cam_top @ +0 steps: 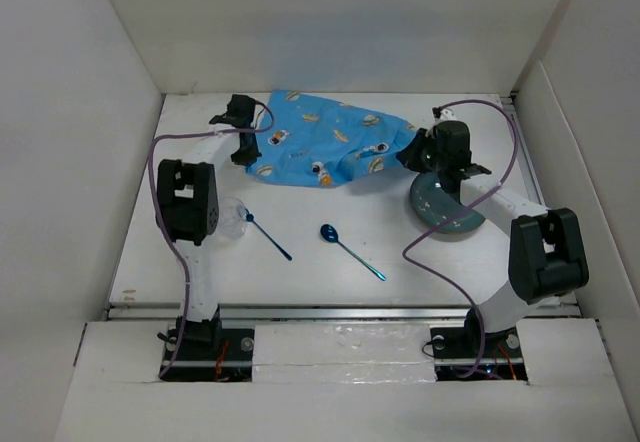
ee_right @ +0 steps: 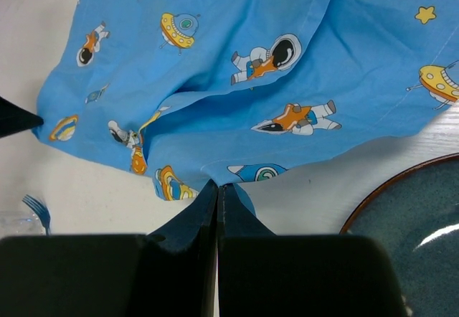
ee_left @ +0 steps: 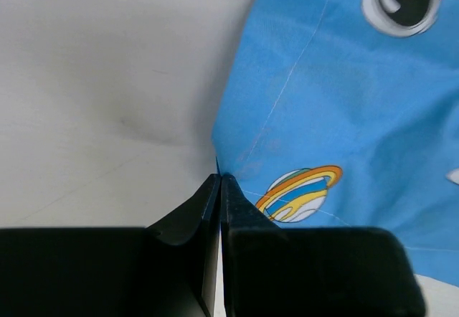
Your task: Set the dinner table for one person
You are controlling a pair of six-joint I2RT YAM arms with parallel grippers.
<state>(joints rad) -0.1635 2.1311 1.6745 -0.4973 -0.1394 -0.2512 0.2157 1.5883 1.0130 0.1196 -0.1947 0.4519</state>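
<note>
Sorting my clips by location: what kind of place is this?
Probably a robot test booth, not a home: plain white panels wall in a white table, two arms are bolted at its near edge, and the left gripper and right gripper pinch a blue placemat.

The left arm (cam_top: pixel 196 267) and right arm (cam_top: pixel 497 302) are white tubes with big black blocks (cam_top: pixel 187 202) at the joints. A purple cable (cam_top: pixel 516 147) runs along each. The left hand (ee_left: pixel 220 178) and right hand (ee_right: pixel 217 184) are black

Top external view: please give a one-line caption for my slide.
Left hand and right hand pinch opposite ends of the blue placemat on the dinner table; plate, spoon, fork lie nearby.
</note>
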